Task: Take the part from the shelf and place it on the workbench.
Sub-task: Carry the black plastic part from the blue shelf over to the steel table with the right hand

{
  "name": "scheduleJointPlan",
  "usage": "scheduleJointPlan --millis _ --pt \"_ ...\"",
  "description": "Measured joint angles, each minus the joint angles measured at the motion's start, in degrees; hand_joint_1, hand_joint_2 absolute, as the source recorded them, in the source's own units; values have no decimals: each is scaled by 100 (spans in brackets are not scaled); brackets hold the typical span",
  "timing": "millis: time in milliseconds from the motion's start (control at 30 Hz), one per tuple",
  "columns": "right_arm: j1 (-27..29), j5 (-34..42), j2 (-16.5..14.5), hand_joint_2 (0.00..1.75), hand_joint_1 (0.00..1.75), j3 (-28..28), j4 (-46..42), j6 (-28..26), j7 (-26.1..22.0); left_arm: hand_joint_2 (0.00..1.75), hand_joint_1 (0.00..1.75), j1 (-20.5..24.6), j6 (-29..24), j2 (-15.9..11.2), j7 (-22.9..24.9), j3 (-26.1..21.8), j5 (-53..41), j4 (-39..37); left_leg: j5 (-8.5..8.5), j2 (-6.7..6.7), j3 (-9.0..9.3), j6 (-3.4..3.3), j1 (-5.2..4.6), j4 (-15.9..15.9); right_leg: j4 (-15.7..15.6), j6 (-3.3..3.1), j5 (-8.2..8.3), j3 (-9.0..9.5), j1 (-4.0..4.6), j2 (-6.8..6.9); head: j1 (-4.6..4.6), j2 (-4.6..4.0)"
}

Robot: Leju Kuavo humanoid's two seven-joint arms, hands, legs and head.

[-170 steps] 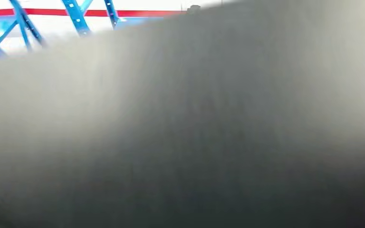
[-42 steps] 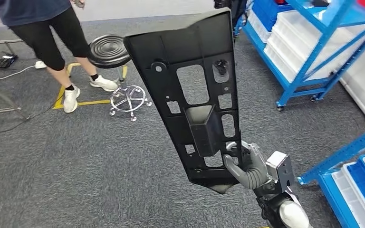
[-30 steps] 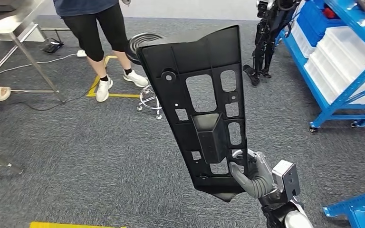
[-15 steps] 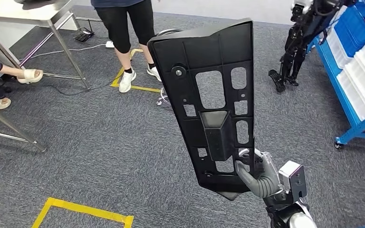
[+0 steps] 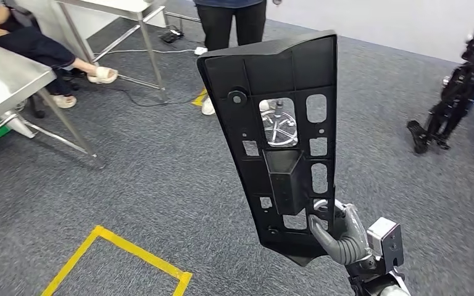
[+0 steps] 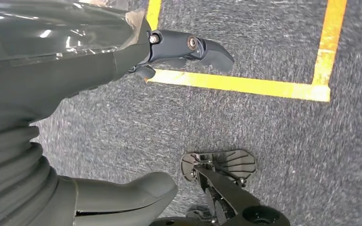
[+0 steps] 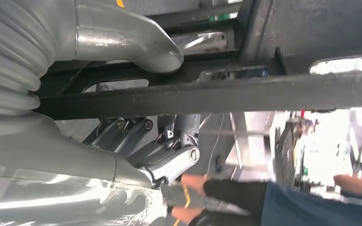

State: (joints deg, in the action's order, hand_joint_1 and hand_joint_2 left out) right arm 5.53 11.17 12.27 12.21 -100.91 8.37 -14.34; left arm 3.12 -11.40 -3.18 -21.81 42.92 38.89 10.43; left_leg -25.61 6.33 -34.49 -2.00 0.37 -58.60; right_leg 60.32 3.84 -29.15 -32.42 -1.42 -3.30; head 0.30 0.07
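Right hand (image 5: 339,237) is gripping the long black moulded plastic panel with cut-out windows (image 5: 281,142) by its lower end, thumb on the near face, fingers wrapping round the side edge. The panel is standing nearly upright, well above the grey carpet floor (image 5: 160,172), touching nothing else. In the right wrist view the thumb (image 7: 122,35) is pressing against a black rib of the panel (image 7: 207,96).

Left hand (image 6: 99,117) is hanging over the carpet beside yellow floor tape (image 6: 245,87), fingers apart, holding nothing.

A steel-topped table (image 5: 6,77) is sitting at far left, well apart from the panel; people are standing and sitting near it.

Risks, as judged: the grip is sitting low on a tall part, so the top could swing or the panel could pivot in the hand while the robot is walking. The panel is also blocking much of the head view, so the table edge or a person could be clipped on approach.
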Motion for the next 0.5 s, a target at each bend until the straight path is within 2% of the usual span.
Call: scheduleJointPlan --millis 33,100,133,200,233,267,300,333,367,400,433,500 --pt "7 0 -3 175 175 -2 -2 10 -3 175 0 -5 1 -1 -3 1 1 0 2 61 -14 38 -3 0 -145 -36 45 68 5 -54 3 0" --pt "18 -1 -14 175 175 -1 -7 29 -10 175 0 -30 1 -5 -7 4 2 -1 23 166 -38 113 9 25 -181 -135 63 96 21 44 3 0" --pt "17 -1 -24 175 175 -1 -11 37 -16 175 0 -47 2 -8 -9 7 2 -2 11 121 -53 144 12 12 -194 -176 75 115 13 100 2 0" --pt "27 -2 -48 175 175 -2 -26 48 -30 175 0 -54 2 -11 -17 14 2 -3 -159 -185 -183 193 3 -254 -227 -268 89 141 -17 231 -25 0" --pt "37 -3 -58 175 175 -3 -31 54 -36 175 0 -48 2 -10 -24 16 2 -2 -324 -386 -325 211 2 -551 -232 -306 82 153 -8 303 -38 0" --pt "51 -4 -67 175 175 -4 -35 61 -39 175 0 -39 1 -10 -30 16 2 -2 -508 -508 -520 230 9 -936 -233 -342 70 158 6 381 -49 0" --pt "66 -8 -77 175 175 -3 -37 69 -41 175 0 -34 -1 -10 -35 17 2 -2 -650 -561 -712 246 20 -1301 -232 -364 60 161 21 459 -49 0" --pt "79 -12 -87 175 175 -2 -38 78 -42 175 0 -38 0 -8 -40 18 2 -2 -704 -586 -844 258 28 -1537 -232 -375 51 165 30 538 -49 0" --pt "91 -16 -96 175 175 -1 -39 87 -42 175 0 -42 1 -7 -45 19 2 -2 -653 -607 -875 265 33 -1574 -231 -380 39 170 35 611 -50 0" --pt "102 -19 -105 175 175 0 -43 97 -42 175 0 -46 1 -7 -52 20 2 -2 -504 -639 -781 266 36 -1374 -231 -376 26 182 36 677 -50 0" --pt "112 -21 -112 175 175 1 -50 104 -43 175 0 -48 2 -10 -61 21 2 -2 -305 -713 -587 257 37 -1003 -231 -364 9 200 37 740 -51 0" --pt "123 -25 -121 175 175 1 -70 115 -45 175 0 -34 2 -17 -78 21 1 -2 -60 -964 -206 207 3 -298 -228 -308 -37 243 79 847 -46 0"
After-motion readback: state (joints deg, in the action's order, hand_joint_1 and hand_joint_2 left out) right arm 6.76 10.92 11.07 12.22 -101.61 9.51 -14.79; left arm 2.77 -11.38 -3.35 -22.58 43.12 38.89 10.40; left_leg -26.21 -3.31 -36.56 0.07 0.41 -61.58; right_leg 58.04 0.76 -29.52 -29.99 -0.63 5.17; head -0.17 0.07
